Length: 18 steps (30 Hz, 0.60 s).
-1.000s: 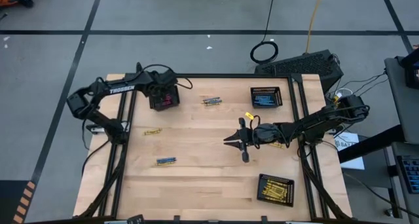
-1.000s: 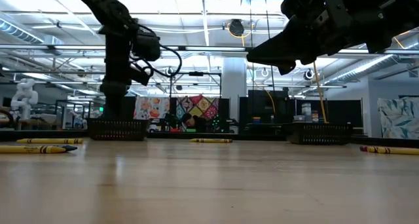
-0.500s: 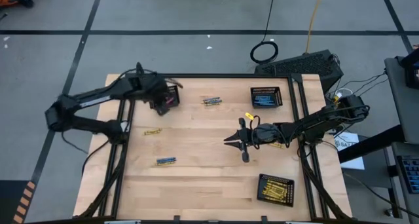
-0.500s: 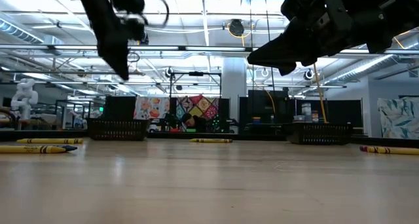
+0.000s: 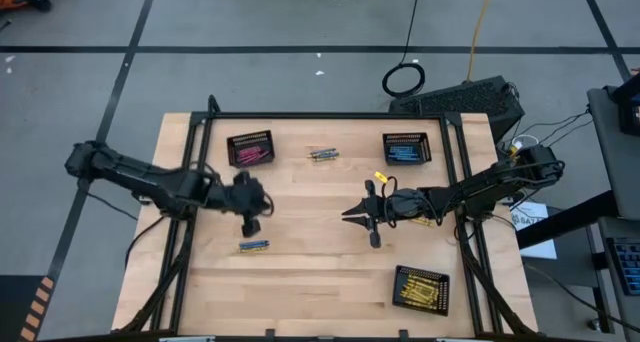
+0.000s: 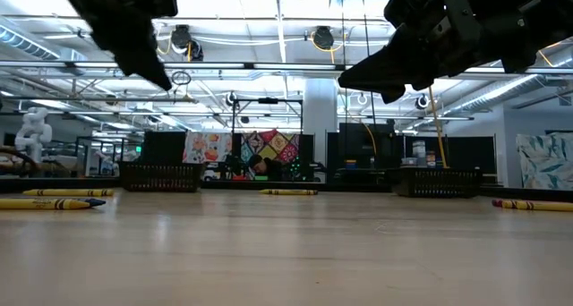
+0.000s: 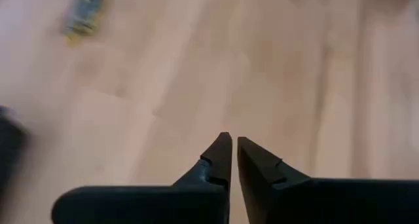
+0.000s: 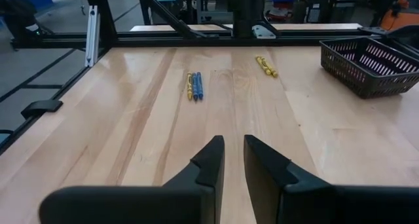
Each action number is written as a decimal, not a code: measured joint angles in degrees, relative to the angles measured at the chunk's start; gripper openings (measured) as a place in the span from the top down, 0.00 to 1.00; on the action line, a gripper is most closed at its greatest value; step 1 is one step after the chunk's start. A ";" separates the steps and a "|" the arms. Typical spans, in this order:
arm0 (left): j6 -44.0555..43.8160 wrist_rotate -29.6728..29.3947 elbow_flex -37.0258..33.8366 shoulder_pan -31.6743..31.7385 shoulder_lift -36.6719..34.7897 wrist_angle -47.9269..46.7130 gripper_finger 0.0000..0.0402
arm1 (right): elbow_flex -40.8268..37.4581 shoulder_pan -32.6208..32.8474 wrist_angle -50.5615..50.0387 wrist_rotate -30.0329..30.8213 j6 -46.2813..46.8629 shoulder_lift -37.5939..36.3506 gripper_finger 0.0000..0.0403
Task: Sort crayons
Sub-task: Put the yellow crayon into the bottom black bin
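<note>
Pale wooden table (image 5: 310, 282) on a grey taped floor, workshop lights and shelving beyond in the low view. Three black mesh baskets on it: pink basket (image 5: 250, 149) at the far edge with magenta crayons inside; blue basket (image 5: 405, 148) along the same edge, well apart from the pink basket toward the right arm's side; yellow basket (image 5: 420, 288) diagonally across from the pink basket, at the near corner. Three lots of loose crayons countable from above: far cluster (image 5: 322, 154), yellow and blue, near the pink basket and between it and the blue basket; near group (image 5: 253, 246), two blue and one yellow, straight toward the near edge from the pink basket; single yellow crayon (image 5: 380, 177), farther off toward the right arm. Two grippers: left gripper (image 7: 231, 140) between the pink basket and the near group, above bare wood, fingers pinched almost together, nothing between them; right gripper (image 8: 233, 140) well apart from the pink basket at mid-table, raised, fingers a narrow gap apart, empty.
</note>
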 joint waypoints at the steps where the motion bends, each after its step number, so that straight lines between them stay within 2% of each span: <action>1: -1.58 0.09 -0.94 -1.54 0.60 1.86 0.95 | 0.00 -0.01 0.00 0.00 -0.36 0.00 0.89; 5: -10.60 5.97 -4.64 -6.56 3.80 10.73 0.96 | 0.00 -0.11 0.10 0.26 -2.19 0.00 0.89; 8: -12.10 7.47 -6.46 -8.44 6.82 16.53 0.96 | 0.00 -0.13 0.49 0.31 -2.77 0.02 0.89; 14: -12.50 19.75 -6.48 -11.36 12.37 15.87 0.90 | 0.00 -0.13 0.52 0.28 -2.45 0.02 0.89; 18: -22.03 29.20 -6.45 -13.65 12.77 11.36 0.83 | 0.00 -0.13 0.52 0.28 -2.35 0.02 0.89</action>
